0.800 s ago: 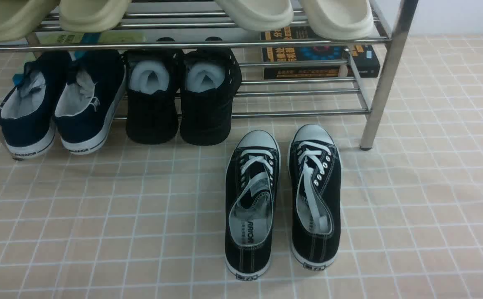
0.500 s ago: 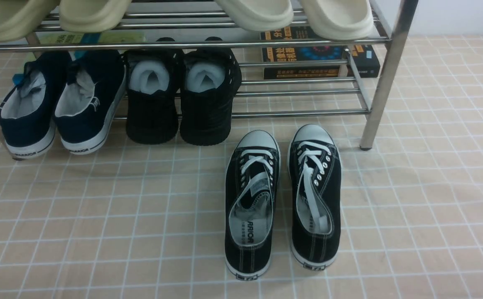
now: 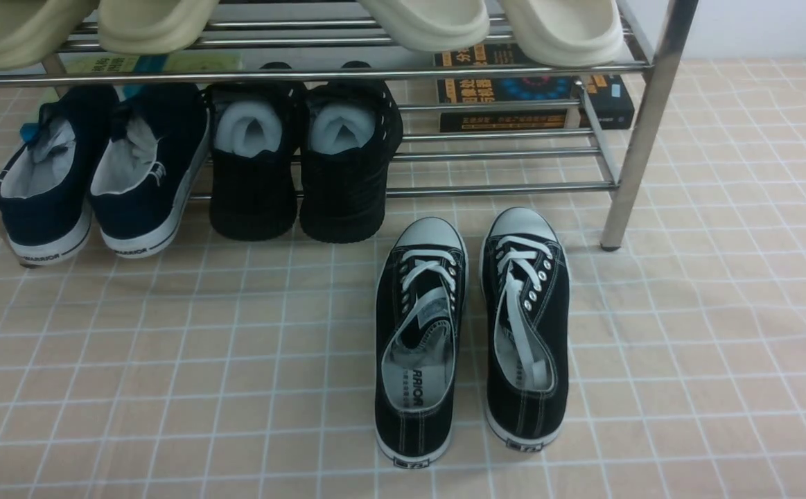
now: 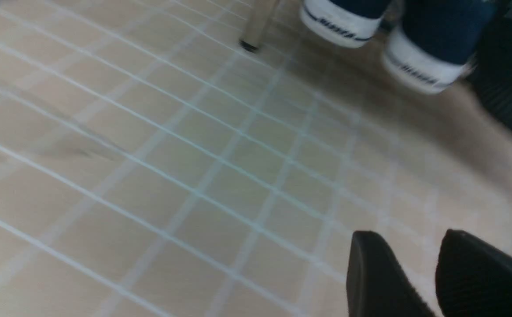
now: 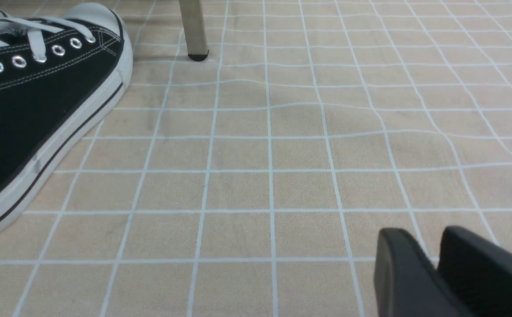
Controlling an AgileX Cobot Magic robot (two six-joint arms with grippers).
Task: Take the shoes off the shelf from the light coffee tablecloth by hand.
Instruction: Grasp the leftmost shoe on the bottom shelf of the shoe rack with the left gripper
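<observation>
Beige checked cloth is spread across the whole front view and is slightly wrinkled at the right. The shelf is stood on it along the top of the frame. The navy shoes are kept on the lower tier at the upper left, side by side, with heels turned toward the camera and reaching past the front bar. Black mesh shoes stuffed with white paper are set just right of them. Lace-up sneakers are laid on the cloth at centre, toes toward the shelf. Pale slippers are seen on the upper tier, and books through the bars at upper right. The left gripper is held over the cloth with fingers parted, only cloth between them, apart from the navy heels. The right gripper is held with fingers slightly parted, gripping nothing, near a sneaker.
</observation>
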